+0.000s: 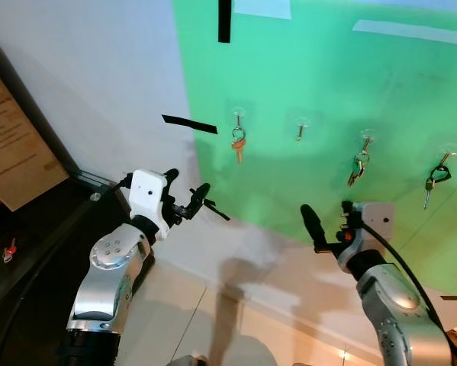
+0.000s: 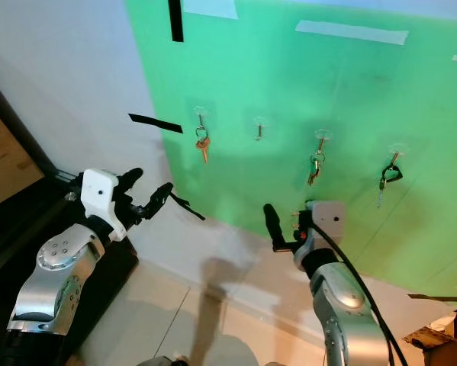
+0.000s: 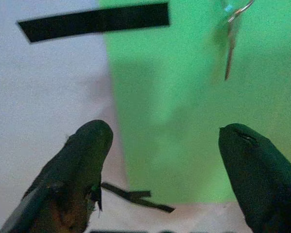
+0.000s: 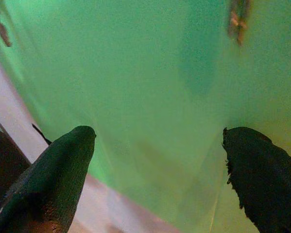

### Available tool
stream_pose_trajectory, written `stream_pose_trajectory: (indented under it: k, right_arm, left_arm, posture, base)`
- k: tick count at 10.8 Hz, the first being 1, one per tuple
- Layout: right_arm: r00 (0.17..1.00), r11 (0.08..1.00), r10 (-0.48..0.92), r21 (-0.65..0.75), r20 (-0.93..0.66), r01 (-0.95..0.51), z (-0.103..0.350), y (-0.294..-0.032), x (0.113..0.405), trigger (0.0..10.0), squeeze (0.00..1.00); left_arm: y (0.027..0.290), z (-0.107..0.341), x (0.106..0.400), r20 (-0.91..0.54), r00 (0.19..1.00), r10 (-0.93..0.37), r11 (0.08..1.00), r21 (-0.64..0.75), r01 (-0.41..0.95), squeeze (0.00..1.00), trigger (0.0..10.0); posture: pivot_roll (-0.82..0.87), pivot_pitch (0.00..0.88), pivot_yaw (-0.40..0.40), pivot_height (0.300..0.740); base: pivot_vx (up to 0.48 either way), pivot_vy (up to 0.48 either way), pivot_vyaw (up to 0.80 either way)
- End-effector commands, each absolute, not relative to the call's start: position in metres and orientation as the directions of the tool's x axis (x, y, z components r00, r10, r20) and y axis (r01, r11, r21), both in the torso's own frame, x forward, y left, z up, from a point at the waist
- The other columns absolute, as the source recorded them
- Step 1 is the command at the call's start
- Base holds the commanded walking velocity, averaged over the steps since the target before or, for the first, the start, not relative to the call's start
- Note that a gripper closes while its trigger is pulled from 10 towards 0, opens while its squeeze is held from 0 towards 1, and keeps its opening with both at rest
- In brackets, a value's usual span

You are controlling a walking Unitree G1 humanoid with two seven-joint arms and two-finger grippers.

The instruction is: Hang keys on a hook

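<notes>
Two empty grippers raised before a green wall of hooks and keys

The left gripper (image 1: 187,197) and right gripper (image 1: 327,221) both gape wide, holding nothing; an orange key (image 1: 238,143) hangs on its hook (image 1: 238,116), above and beyond the left gripper, apart from it.

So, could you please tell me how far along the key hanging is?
Done: three hooks on the green panel already carry keys: orange key, green keys, black keys. In hand: nothing; left gripper and right gripper are both open. Left: the second hook holds no keys.
</notes>
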State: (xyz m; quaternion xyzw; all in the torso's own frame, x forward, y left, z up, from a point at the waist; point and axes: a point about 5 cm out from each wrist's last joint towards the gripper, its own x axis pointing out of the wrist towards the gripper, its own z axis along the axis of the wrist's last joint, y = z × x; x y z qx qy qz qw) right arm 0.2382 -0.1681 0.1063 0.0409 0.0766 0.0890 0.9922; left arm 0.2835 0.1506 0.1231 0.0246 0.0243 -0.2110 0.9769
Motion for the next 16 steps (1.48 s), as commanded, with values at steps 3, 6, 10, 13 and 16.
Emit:
stream_pose_trajectory:
  k: [3, 6, 10, 13, 16]
  right_arm:
    - [0.978, 0.986, 0.165, 0.032, -0.128, -0.163, 0.108, -0.167, 0.244, 10.0, 1.00]
    - [0.978, 0.985, 0.168, 0.059, -0.121, -0.162, 0.107, -0.164, 0.244, 10.0, 1.00]
    - [0.974, 0.979, 0.183, 0.110, -0.136, -0.169, 0.102, -0.158, 0.246, 10.0, 1.00]
    - [0.973, 0.980, 0.178, 0.119, -0.147, -0.161, 0.100, -0.158, 0.247, 10.0, 1.00]
    - [0.974, 0.982, 0.161, 0.124, -0.157, -0.142, 0.098, -0.160, 0.245, 10.0, 1.00]
  left_arm:
    - [0.160, 0.124, 0.280, -0.094, 0.937, -0.336, 0.937, 0.071, 0.343, 0.00, 10.0]
    - [0.163, 0.121, 0.281, -0.108, 0.948, -0.300, 0.945, 0.099, 0.311, 0.00, 10.0]
    - [0.164, 0.117, 0.280, -0.127, 0.948, -0.290, 0.946, 0.110, 0.304, 0.00, 10.0]
    - [0.162, 0.116, 0.279, -0.133, 0.944, -0.303, 0.938, 0.133, 0.320, 0.00, 10.0]
    - [0.159, 0.116, 0.281, -0.127, 0.940, -0.315, 0.935, 0.125, 0.331, 0.00, 10.0]
  posture:
    - [-0.13, 0.000, 0.084, 0.740]
    - [-0.13, 0.000, 0.088, 0.740]
    - [-0.12, 0.000, 0.085, 0.740]
    - [-0.12, 0.000, 0.086, 0.740]
    - [-0.14, 0.000, 0.088, 0.740]
  base:
    - [0.000, 0.000, 0.00]
    - [0.000, 0.000, 0.53]
    - [0.000, 0.000, 0.80]
    - [0.000, 0.000, 0.80]
    - [0.000, 0.000, 0.80]
